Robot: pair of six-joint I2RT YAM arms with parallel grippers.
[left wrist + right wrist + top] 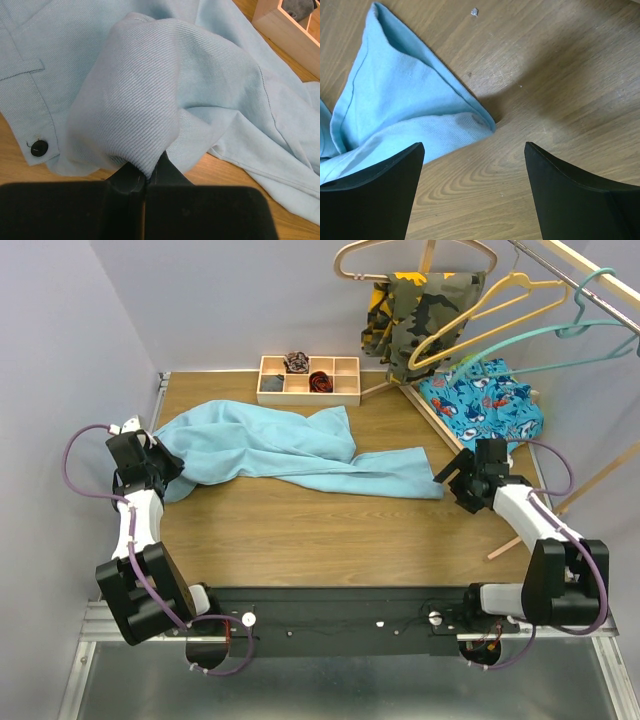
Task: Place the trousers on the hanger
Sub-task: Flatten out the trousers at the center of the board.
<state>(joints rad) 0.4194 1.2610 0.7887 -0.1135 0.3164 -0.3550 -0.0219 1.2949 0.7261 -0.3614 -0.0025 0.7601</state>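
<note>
Left gripper is pinching a fold of the trousers near the waistband, jaws closed on cloth. Right gripper is hovering wide open over the leg end, holding nothing. Trousers are lying across the table, well apart from the hanger, so hanging appears barely begun. No readable writing is showing.

Pale lavender walls enclose a wooden table.
</note>
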